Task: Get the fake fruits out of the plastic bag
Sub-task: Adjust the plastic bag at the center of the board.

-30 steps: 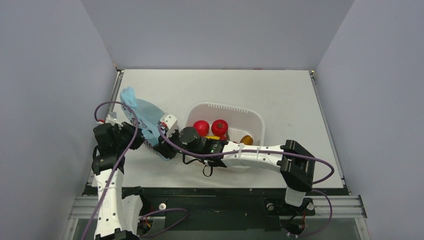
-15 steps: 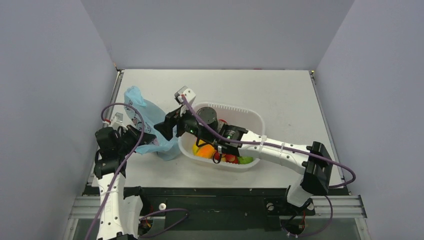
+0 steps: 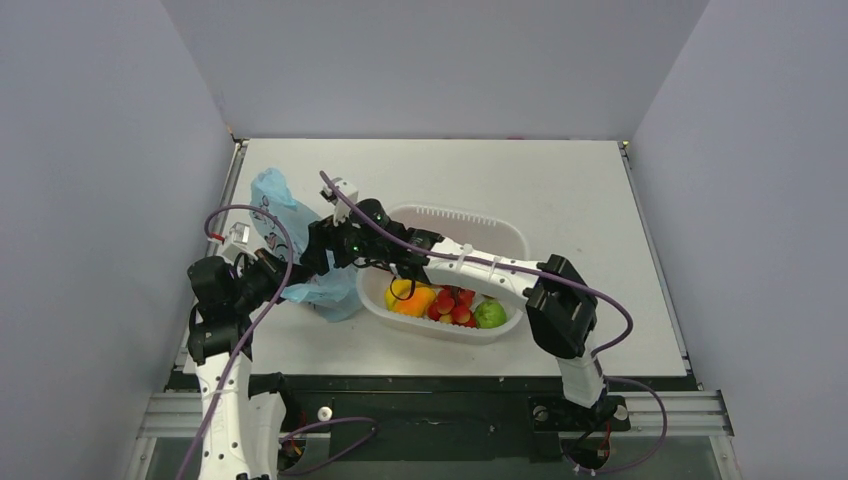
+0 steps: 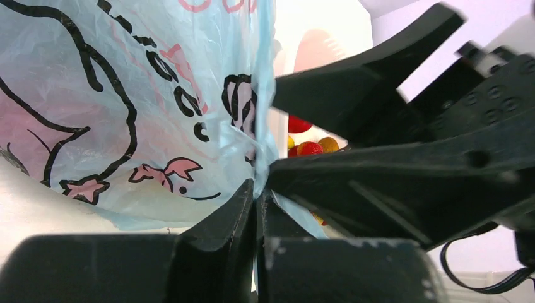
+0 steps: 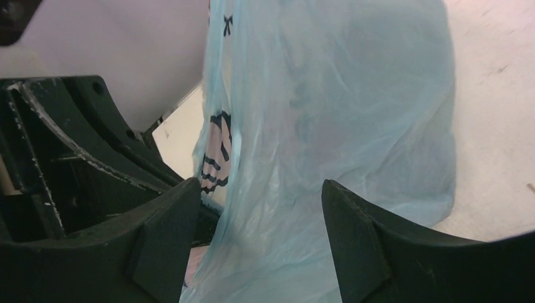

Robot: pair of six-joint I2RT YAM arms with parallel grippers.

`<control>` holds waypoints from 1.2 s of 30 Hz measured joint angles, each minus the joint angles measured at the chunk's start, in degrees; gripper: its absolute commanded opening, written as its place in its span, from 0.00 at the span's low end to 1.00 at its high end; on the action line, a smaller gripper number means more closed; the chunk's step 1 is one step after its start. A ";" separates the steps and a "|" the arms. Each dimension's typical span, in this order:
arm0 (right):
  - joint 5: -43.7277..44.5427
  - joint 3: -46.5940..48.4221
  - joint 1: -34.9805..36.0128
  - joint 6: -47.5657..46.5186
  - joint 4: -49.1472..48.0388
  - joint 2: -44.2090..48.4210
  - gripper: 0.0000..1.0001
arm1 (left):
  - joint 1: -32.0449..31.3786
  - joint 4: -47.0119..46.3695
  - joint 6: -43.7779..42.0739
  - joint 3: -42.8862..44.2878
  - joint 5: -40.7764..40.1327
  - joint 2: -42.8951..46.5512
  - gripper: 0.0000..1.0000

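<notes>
Moved: right arm swings left off the tub rim since half a second ago, elbow folded nearer its base; right gripper now faces the bag.
Left gripper: fingers pressed together on a fold of bag film, holding it up.
Right gripper: jaws apart, film hanging between them, nothing gripped.
Bag: on the table by its left edge, lower corner against the tub.
Fruits: an orange fruit and a green one lie in the tub beside a red bunch; you can't tell whether any is left in the bag, the film hides it.
Risk 1: close now and you likely pinch film only; with both grippers pulling, thin plastic may tear.
Risk 2: the two sets of fingers sit just beside each other; a careless push in knocks them together.
Risk 3: right forearm lies low over the tub; dropping it could shove tub or fruit.
Risk 4: left arm's purple cable loops near the bag and may snag.
Room: tight on the left, with table edge and wall near; open table beyond and right of the tub, so draw out rightward.
</notes>
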State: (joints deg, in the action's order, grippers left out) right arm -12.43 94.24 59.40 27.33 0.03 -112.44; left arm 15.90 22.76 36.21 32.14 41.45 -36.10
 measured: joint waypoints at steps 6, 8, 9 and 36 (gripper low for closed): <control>-1.53 -1.55 0.76 2.82 -1.49 -1.16 0.41 | 0.00 0.57 -0.44 -0.76 0.00 -0.17 0.00; -1.75 -1.73 1.09 3.32 -2.29 -1.31 0.23 | 0.00 0.55 -0.42 -0.79 0.00 -0.17 0.00; -1.73 -1.79 1.38 3.56 -2.58 -1.44 0.17 | 0.00 0.55 -0.46 -0.79 0.00 -0.17 0.00; 32.92 6.95 -4.98 -5.51 5.14 -1.36 0.00 | -0.13 27.58 3.26 16.09 -47.98 7.52 0.00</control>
State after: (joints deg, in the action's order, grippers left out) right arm 20.49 101.19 54.41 21.82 5.17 -113.80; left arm 15.77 50.35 39.46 48.23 -6.52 -28.58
